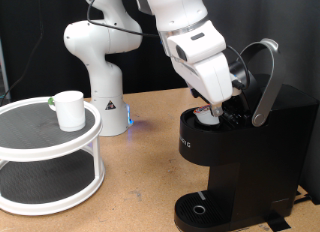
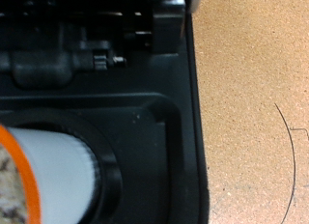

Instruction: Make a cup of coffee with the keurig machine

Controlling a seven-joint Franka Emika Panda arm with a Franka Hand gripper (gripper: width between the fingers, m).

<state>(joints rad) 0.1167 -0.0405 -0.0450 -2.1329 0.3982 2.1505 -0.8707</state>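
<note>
We note the keurig [image 1: 235,157] at the exterior view's right with its lid [image 1: 262,77] swung up and the brew chamber exposed. The end effector [image 1: 216,107] is down at the chamber mouth, just above or touching the top of the machine body. Its fingers are mostly hidden behind the wrist housing in the exterior view, with one tip showing at the pod's edge, and do not show in the wrist view, so we cannot tell whether it is open, closed or gripping anything.

The wrist view looks straight into the open top: black moulded housing [image 2: 145,108] and a white pod [image 2: 53,181] with an orange rim standing tilted out of the round holder. We judge the pod to be tilted and not yet seated, though only part of it shows.

The cup [image 1: 70,109] stands upright on the top tier of a white two-tier rack [image 1: 50,157] at the exterior view's left, well apart from the machine. The drip tray [image 1: 200,207] carries nothing.

Risks as we see them:
- A tilted pod would jam the lid or get pierced badly.
- The end effector is crowded between lid handle and chamber; a careless retreat could snag the handle or drag the machine across the counter [image 1: 140,182].
- Brewing with the cup on the rack would spill onto the tray.
</note>
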